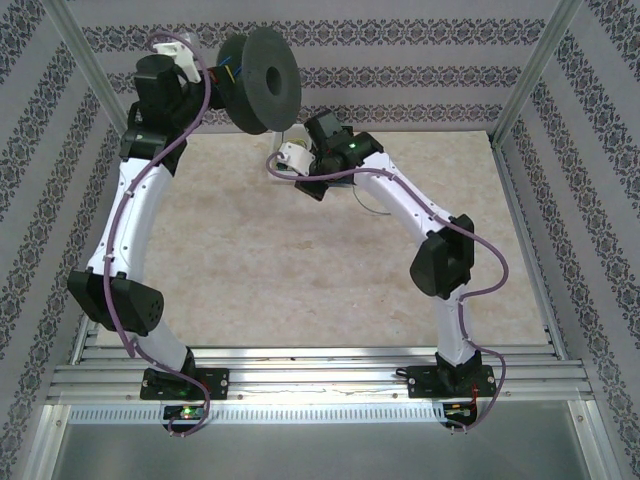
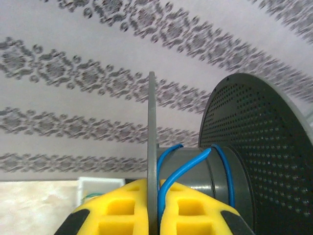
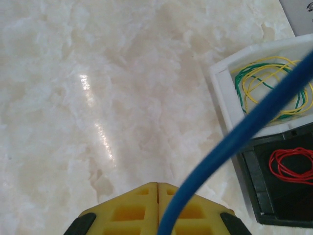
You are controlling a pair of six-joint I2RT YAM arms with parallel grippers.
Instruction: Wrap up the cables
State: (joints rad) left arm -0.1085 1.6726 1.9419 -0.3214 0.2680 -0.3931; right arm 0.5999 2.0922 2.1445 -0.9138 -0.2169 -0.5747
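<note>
1. The left tool (image 2: 152, 191) is clamped on the thin edge of one disc of the black spool (image 2: 264, 161), a yellow finger pressed to each side of it.
2. From above, that arm holds the spool raised at the far left corner of the table (image 1: 300, 260), close to the patterned back wall.
3. The right tool (image 3: 157, 188) is closed, its yellow fingers meeting with no gap at the tips. The blue wire (image 3: 234, 138) crosses over its right finger and runs up to the right. Whether the wire is pinched cannot be told.
4. On the spool, the blue wire makes a few turns around the grey core between the two discs.
5. Beneath the right tool, a white tray (image 3: 219, 93) of yellow and green wires (image 3: 266, 81) sits against a black tray (image 3: 248, 178) holding a red wire coil (image 3: 293, 164).
</note>
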